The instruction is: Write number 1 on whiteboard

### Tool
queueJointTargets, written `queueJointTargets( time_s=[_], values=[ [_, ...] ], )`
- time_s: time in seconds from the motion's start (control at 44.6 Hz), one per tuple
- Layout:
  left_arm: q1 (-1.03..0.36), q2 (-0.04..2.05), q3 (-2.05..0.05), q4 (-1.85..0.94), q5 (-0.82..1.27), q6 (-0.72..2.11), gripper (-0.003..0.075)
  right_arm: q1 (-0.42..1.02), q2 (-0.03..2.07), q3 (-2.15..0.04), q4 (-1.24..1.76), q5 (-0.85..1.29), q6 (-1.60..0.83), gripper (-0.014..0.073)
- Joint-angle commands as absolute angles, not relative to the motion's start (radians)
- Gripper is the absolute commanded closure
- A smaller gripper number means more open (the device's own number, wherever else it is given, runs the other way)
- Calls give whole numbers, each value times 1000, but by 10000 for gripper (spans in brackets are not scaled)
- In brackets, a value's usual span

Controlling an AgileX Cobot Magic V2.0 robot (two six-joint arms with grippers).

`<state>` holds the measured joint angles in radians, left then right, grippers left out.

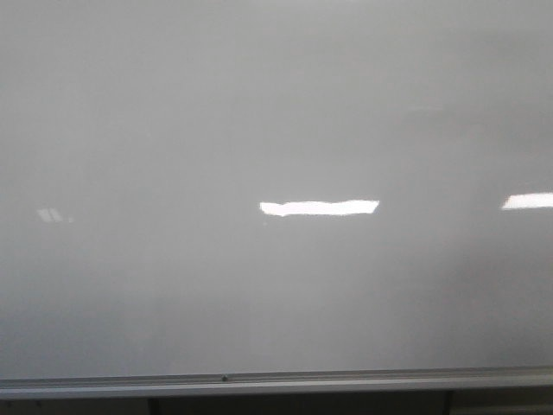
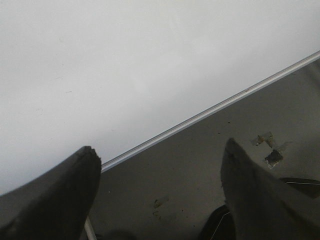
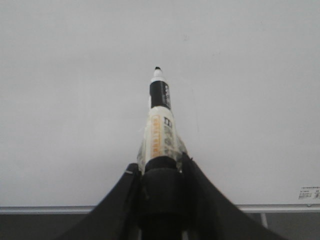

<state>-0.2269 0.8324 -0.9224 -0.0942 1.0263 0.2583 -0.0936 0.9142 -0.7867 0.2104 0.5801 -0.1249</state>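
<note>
The whiteboard [image 1: 276,112] fills the front view, pale grey and glossy, with a silver rail [image 1: 276,380] along its bottom edge. No black stroke shows on it in any view; the number 1 is not visible. Neither arm shows in the front view. My right gripper [image 3: 159,167] is shut on a black-capped marker [image 3: 160,125] wrapped in tape, its tip pointing at the whiteboard [image 3: 75,75]; whether the tip touches is unclear. My left gripper [image 2: 160,150] is open and empty, near the board's lower rail [image 2: 200,115].
Two bright white light reflections [image 1: 320,207] lie across the board. Below the rail in the left wrist view is a dark grey floor [image 2: 190,170] with small stains. A small label [image 3: 309,194] sits at the board's lower corner.
</note>
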Motion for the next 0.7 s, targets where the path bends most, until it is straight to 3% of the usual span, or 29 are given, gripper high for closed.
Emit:
queueJointTargets(
  time_s=[0.0,0.673],
  values=[
    [-224,829,-948,-108,969,247,225,-101,946,-840,223,473,-123,573],
    [-224,829,-948,-108,965,247,225,-101,1219,-1069,223,432,-132,573]
  ],
)
